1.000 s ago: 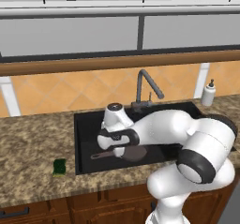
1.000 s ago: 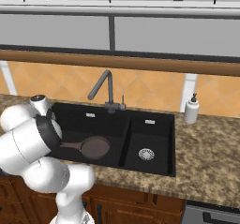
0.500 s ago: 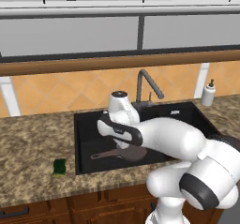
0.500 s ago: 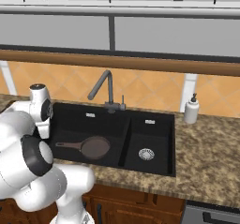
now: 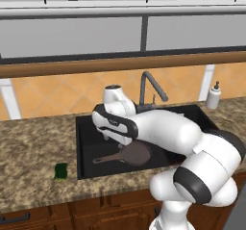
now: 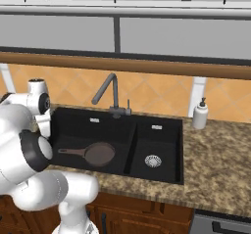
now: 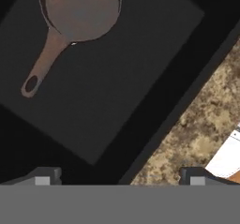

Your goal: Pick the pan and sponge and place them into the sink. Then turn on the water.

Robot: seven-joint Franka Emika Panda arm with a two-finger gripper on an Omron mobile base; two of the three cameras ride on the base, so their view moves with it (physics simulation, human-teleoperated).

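With the frying pan [image 6: 99, 153] already left in the sink [image 6: 162, 169], the empty, wide-open gripper [image 7: 119, 178] had been swung toward 9 o'clock, where the sponge [image 5: 61, 171] lay.

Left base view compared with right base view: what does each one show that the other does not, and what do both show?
Left base view: the sponge lying on the counter, left of the sink. Right base view: the round metal drain in the smaller right basin. Both show the pan in the larger left basin, the faucet with no water running, and the soap bottle.
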